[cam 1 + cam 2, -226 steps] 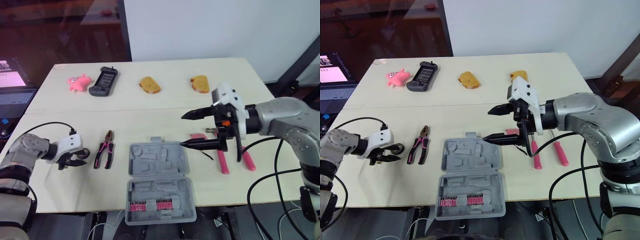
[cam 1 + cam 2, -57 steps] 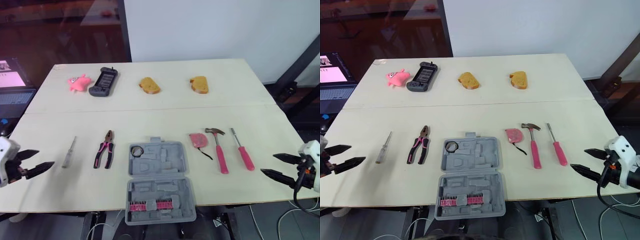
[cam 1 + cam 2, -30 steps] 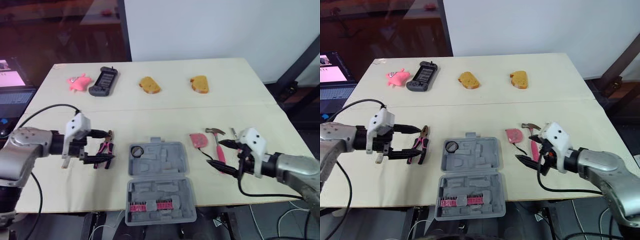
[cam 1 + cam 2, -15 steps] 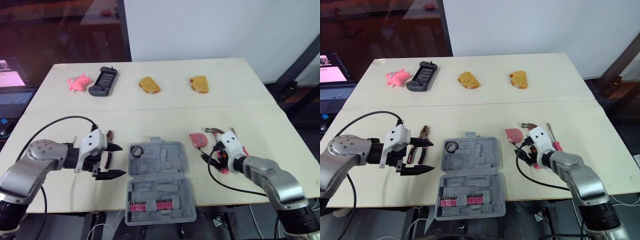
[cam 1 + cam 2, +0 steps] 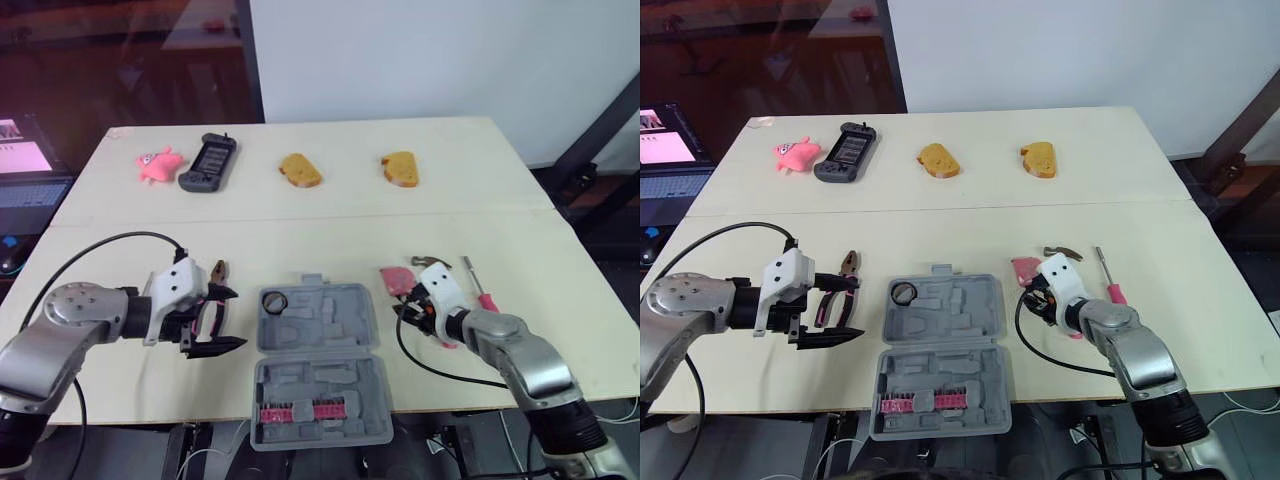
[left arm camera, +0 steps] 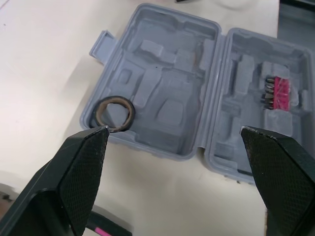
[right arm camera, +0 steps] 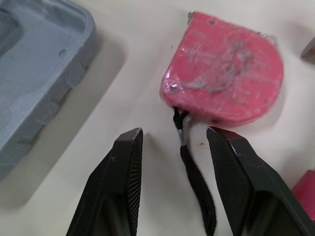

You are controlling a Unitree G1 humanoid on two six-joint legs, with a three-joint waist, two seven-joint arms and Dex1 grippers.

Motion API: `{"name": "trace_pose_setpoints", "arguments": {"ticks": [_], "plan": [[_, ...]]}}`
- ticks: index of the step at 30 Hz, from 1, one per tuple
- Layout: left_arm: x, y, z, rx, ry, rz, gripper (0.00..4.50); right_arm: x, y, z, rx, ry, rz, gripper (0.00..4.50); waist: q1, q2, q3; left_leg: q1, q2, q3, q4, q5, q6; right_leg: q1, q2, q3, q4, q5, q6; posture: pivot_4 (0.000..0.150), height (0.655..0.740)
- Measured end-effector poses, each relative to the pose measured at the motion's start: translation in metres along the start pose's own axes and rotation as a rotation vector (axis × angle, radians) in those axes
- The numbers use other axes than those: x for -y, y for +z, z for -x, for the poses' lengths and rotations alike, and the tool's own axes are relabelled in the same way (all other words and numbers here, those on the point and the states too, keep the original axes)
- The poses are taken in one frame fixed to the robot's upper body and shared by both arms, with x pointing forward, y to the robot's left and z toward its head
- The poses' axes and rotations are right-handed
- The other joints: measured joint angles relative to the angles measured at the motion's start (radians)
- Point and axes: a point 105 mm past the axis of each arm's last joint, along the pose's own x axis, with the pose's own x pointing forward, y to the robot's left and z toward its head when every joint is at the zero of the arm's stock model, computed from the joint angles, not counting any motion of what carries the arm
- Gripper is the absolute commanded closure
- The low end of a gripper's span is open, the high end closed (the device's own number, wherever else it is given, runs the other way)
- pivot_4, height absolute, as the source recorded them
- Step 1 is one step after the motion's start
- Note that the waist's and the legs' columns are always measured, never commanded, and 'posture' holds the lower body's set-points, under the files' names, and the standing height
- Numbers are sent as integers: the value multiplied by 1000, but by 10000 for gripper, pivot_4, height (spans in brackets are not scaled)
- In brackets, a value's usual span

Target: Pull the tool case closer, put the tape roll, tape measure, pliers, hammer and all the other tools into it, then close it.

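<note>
Grey plastic tool case [image 5: 318, 360] lies open at lower centre, brown tape roll [image 5: 274, 301] seated inside; my right gripper [image 7: 173, 132], narrowly parted, straddles the strap of the pink tape measure [image 7: 224, 88]; my left gripper [image 5: 226, 318] gapes wide by the pink-handled pliers [image 5: 843, 272]; steel-headed hammer [image 5: 1061, 253], pink-handled screwdriver [image 5: 1110, 280] and closing outstanding.

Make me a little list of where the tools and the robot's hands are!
case: tool case open on the table
in case: tape roll, in a corner of the far half
on table: pliers, tape measure, hammer, screwdriver
left gripper: open, beside the pliers, pointing toward the case
right gripper: open, fingers either side of the tape measure's strap
</note>
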Motion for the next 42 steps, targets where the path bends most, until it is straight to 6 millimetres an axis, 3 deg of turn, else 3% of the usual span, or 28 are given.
{"name": "trace_pose_setpoints", "arguments": {"ticks": [3, 5, 6, 12, 19, 32, 42], "plan": [[-2, -2, 1, -4, 6, 2, 0, -2, 1, -2, 5, -4, -12, 32199, -1, 0, 0, 0, 0, 0, 0, 0, 0, 0, 0, 0, 0, 0, 0, 1500, 7400], [-2, -3, 1, -6, 9, -2, 0, -1, 1, -3, 5, -11, -14, 42577, -1, 0, 0, 0, 0, 0, 0, 0, 0, 0, 0, 0, 0, 0, 0, 1500, 7400], [-3, -3, 1, -6, 10, -3, 0, -1, 1, -3, 6, -13, -16, 44789, -1, 0, 0, 0, 0, 0, 0, 0, 0, 0, 0, 0, 0, 0, 0, 1500, 7400], [-5, -3, 1, -9, 14, -10, 0, -3, -1, -7, 27, -22, -51, 44789, -3, 0, 0, 1, 0, 0, 0, 0, 0, 1, 0, 0, 0, 0, 0, 1500, 7400], [0, -4, -8, 3, -14, -3, 0, -7, -14, 10, -15, 0, -36, 44789, 4, 0, -1, 1, 0, -1, 0, 0, 0, 2, 0, 0, 0, 0, 0, 1500, 7400], [7, -5, -26, 18, -83, -8, 0, -48, -46, 47, -116, 131, -69, 44789, 4, 0, -1, 1, 0, -1, 0, 0, 0, 2, 0, 0, 0, 0, 0, 1500, 7400], [8, -3, -26, 20, -110, -14, 0, -73, -62, 65, -163, 188, -121, 44789, 4, -1, -1, 1, 0, -2, 0, 0, 0, 2, 0, -1, -1, 0, 0, 1500, 7400]]}}
